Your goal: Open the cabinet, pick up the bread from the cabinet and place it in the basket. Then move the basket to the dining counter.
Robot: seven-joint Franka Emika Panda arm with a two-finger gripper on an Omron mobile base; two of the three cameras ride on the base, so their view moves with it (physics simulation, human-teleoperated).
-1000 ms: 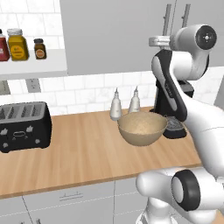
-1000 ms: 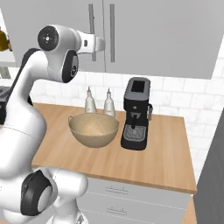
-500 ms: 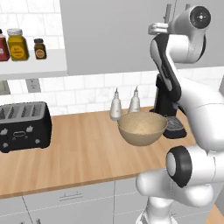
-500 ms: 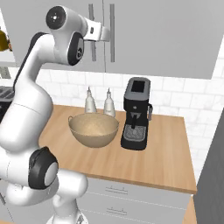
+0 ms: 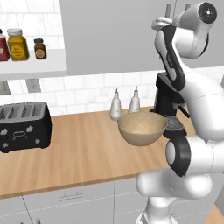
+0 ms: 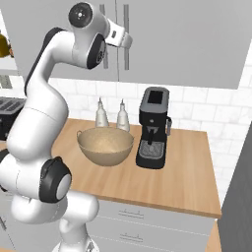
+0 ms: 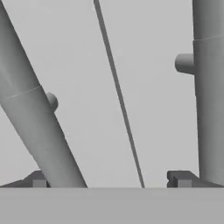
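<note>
- Fingers (image 7: pixel 39 180) spread wide, gripping nothing, right up against the cabinet (image 7: pixel 144 65) doors between both bar handles (image 7: pixel 33 113).
- Opening step; next needs closing on one handle.
- Basket (image 5: pixel 142 127) waits mid-counter beside the coffee machine (image 6: pixel 153 127).

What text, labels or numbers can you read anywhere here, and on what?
None can be read.
Spice jars: labels are plain colour patches, no letters.
Toaster: small pale front marks, too blurred to read.
Coffee machine: no readable marking.
Cabinet: plain grey doors.
</note>
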